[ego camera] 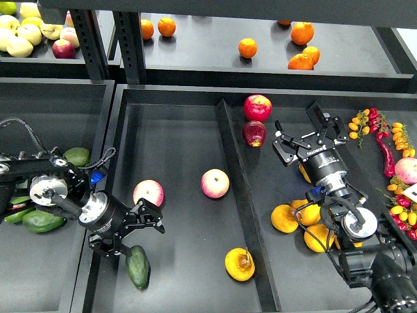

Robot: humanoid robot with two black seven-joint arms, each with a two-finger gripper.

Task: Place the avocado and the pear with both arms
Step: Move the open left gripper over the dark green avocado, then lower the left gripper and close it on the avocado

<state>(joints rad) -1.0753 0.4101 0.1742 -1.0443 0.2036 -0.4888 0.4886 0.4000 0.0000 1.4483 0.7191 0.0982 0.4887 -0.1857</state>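
Observation:
The dark green avocado (137, 267) lies at the front left of the middle tray (182, 130). My left gripper (137, 236) is open, its fingers spread just above and beside the avocado's upper end, holding nothing. The yellow-orange pear (240, 264) with a brown patch lies at the front of the same tray, near the divider. My right gripper (305, 132) is open and empty, raised over the right compartment, far from the pear.
Two pink-yellow apples (148, 193) (215, 183) lie in the middle tray. Two red apples (257, 107) sit past the divider (238, 195). Several avocados (40, 220) fill the left tray. Yellow fruit (285, 218) lies under my right arm. Oranges (247, 47) sit on the shelf.

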